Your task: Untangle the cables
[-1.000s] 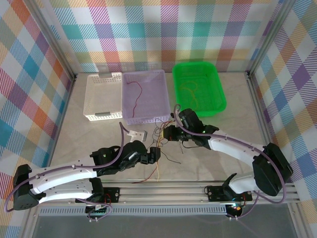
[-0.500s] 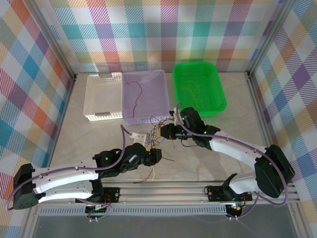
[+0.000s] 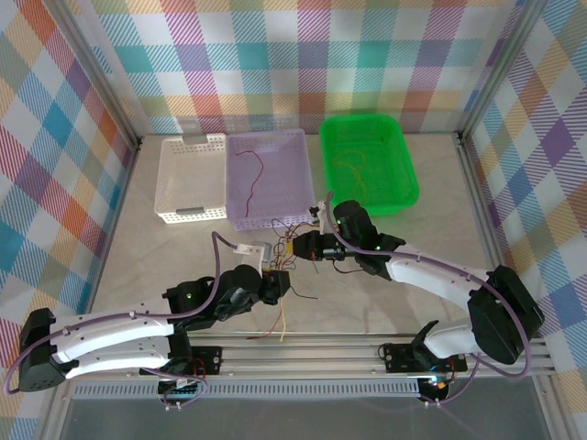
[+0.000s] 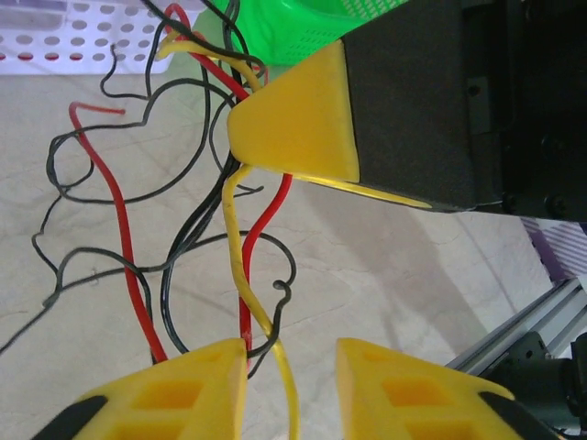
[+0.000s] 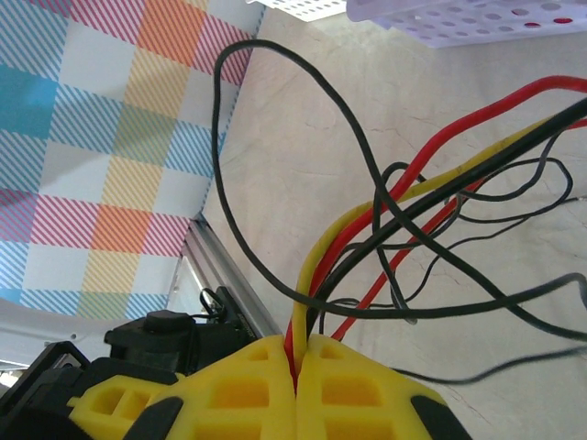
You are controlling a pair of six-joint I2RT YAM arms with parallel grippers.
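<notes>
Top view: the cables (image 3: 292, 259), a loose knot of red, yellow and black strands, are held up above the pale table (image 3: 165, 257) in front of the lilac basket (image 3: 275, 188), between the left gripper (image 3: 279, 276) and the right gripper (image 3: 295, 246), with a yellow strand trailing towards the near edge. A white basket (image 3: 191, 179) and a green bin (image 3: 367, 165) flank the lilac one, and we see a lone red wire (image 3: 249, 165) lying in the lilac basket. Left wrist view: the left gripper (image 4: 289, 376) has its yellow fingers (image 4: 183, 390) apart, a yellow strand of the cables (image 4: 240, 247) running down through the gap without being pinched; red and black strands cross just beside the left-hand finger, and the bundle converges on the right gripper (image 4: 240, 124) above. Right wrist view: the right gripper (image 5: 295, 367) has its fingers (image 5: 229, 394) pressed together, clamped on the cables (image 5: 316, 266), which fan out over the table towards the lilac basket (image 5: 459, 20).
</notes>
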